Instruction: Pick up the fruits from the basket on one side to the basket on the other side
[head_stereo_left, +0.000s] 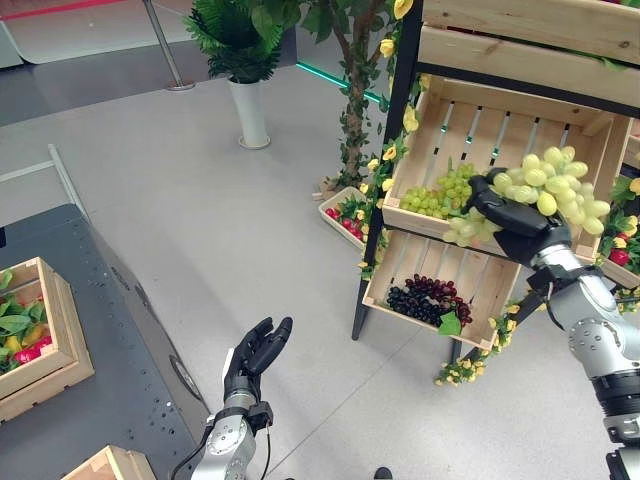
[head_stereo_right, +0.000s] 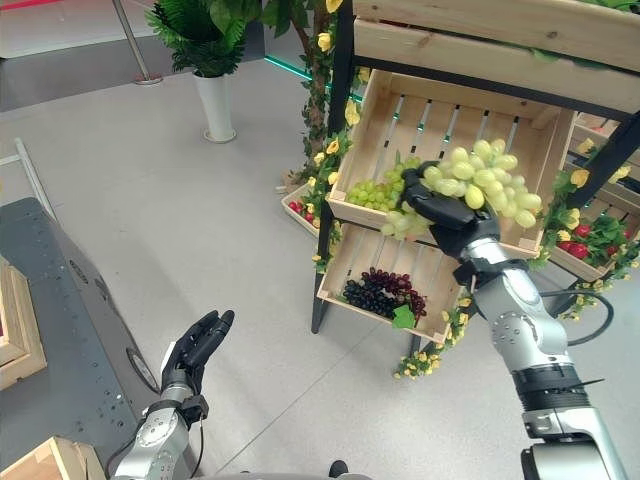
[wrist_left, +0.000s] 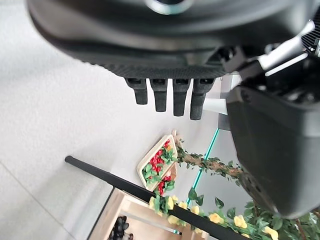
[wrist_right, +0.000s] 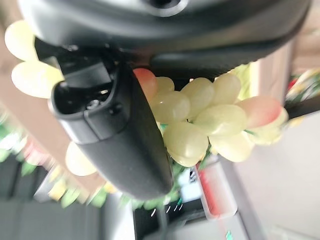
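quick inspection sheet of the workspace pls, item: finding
surface: grey floor; dark table at left
job's things: pale green grape bunch held over the upper wooden shelf crate; smaller green grapes inside it; dark purple grapes in the lower wooden crate
clutter: wooden box of red and yellow fruit on the table
hands: right robot hand shut on the pale bunch; left robot hand open, idle
cables: thin black ones along both robot arms
surroundings: white potted plant

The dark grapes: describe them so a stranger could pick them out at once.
Find the wooden display stand with slatted crates. In its lower crate, beneath the one holding green grapes, lies the dark grape bunch. It is the only purple-black fruit, with one green leaf beside it.
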